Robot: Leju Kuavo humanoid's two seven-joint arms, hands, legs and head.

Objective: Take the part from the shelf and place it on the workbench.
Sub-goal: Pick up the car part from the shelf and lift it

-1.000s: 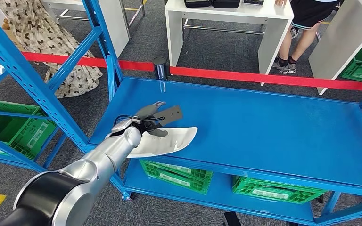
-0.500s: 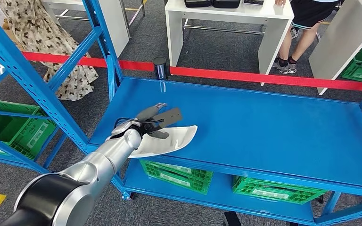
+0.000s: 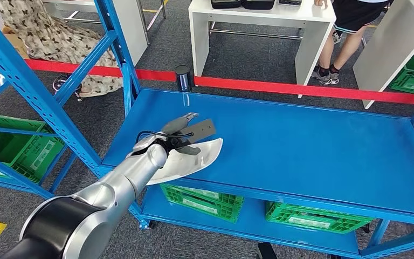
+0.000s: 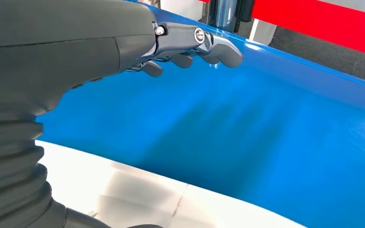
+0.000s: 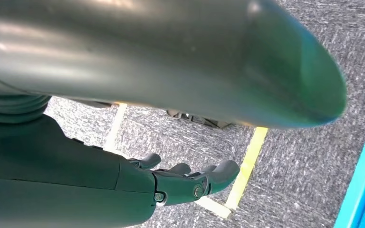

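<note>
Head view | left hand [image 3: 179,135] open over part [image 3: 191,157] | white, curved

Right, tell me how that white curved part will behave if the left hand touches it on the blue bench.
The white part looks like a thin, curved shell that keeps its shape under the left hand, so it is probably stiff and light. Its curved underside may rock on the blue bench. The bench top is glossy, so the part could slide if nudged.
</note>
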